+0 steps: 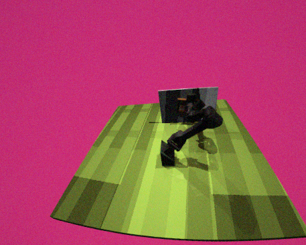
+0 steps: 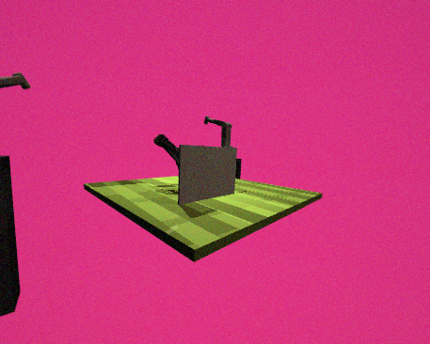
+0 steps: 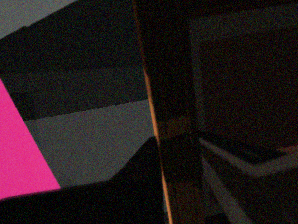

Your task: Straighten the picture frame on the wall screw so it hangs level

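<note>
Gripper point(image 1: 187, 106) clamping the picture frame point(image 3: 170, 100) at its edge, pressed up against the grey wall panel point(image 1: 210, 95) standing at the far end of the green striped floor point(image 1: 140, 187). Best raising only slightly, sliding one notch toward the high side, keeping the frame flat against the wall before releasing.

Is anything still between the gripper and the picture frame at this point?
Nothing visible stands between them: the gripper is already shut on the picture frame, up against the grey wall panel. In the wrist view the frame's orange-lit edge runs right beside a dark finger. The screw is hidden behind the frame.
</note>
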`<state>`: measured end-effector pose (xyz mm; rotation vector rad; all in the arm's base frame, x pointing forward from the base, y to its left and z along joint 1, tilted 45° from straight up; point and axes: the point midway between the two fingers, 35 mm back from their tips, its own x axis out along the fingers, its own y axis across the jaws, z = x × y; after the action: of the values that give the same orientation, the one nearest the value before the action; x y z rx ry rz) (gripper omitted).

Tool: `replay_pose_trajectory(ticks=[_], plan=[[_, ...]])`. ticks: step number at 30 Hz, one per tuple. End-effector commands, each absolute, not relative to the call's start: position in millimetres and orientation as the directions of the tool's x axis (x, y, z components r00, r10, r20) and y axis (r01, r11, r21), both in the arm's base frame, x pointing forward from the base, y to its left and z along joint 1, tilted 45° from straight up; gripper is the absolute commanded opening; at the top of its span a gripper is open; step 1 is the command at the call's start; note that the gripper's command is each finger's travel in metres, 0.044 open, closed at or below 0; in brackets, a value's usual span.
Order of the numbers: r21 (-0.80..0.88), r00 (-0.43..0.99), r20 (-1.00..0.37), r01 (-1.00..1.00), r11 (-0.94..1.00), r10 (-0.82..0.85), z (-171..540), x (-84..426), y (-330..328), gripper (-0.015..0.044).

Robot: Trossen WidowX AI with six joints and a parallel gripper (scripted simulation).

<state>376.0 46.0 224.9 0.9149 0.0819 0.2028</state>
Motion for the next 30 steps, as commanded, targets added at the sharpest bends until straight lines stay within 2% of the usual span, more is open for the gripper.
replay_pose_trajectory(ticks=[1,30], plan=[[0.790,0.978,0.017,-0.140,0.597,0.207,226.2,375.9,46.7,0.0000],[0.790,0.978,0.017,-0.140,0.596,0.207,233.7,374.5,52.5,0.0000]])
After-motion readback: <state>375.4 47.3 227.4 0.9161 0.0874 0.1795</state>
